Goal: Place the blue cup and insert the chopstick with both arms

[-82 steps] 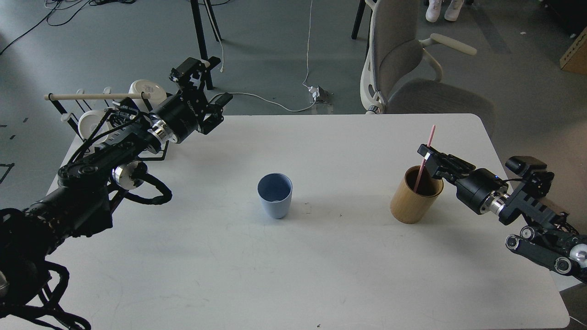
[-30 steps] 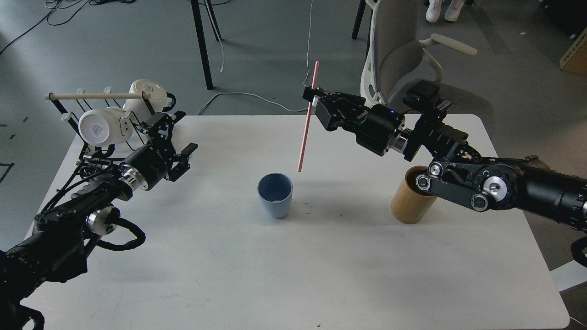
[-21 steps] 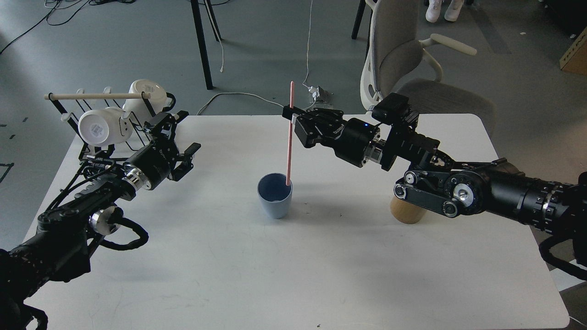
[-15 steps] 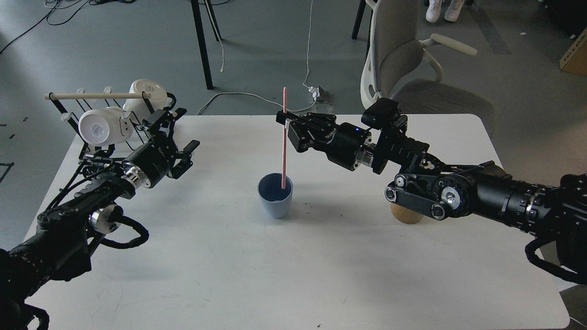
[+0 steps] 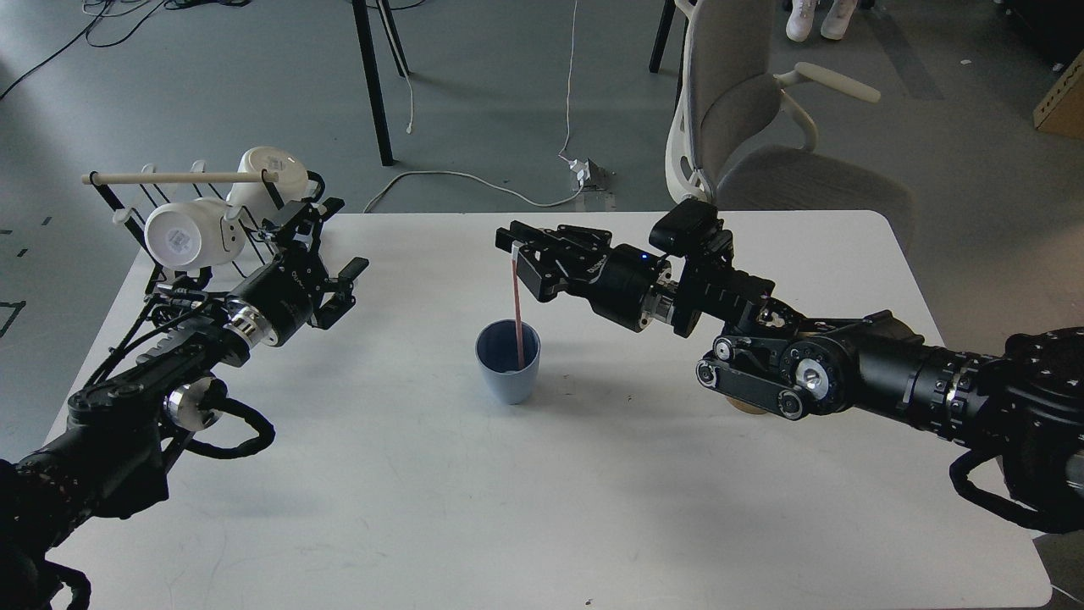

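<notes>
The light-blue cup (image 5: 508, 373) stands upright in the middle of the white table (image 5: 542, 508). The pink chopstick (image 5: 517, 313) stands in it, lower end inside the cup, upper end at the tip of my right gripper (image 5: 529, 246). That gripper hovers just above and behind the cup. Its jaws look parted, with the stick's top beside one white fingertip pad. My left gripper (image 5: 339, 239) is open and empty, well left of the cup, near the rack.
A black wire rack (image 5: 127, 216) with a pale wooden rod and two white mugs (image 5: 182, 237) stands at the table's back left corner. The tan bamboo holder (image 5: 745, 407) is almost hidden under my right arm. A grey office chair (image 5: 745, 110) stands behind the table.
My right arm carried the pink chopstick from the bamboo holder leftward to above the blue cup. The stick has since slid down into the cup. My left arm came down and toward the table's front.
</notes>
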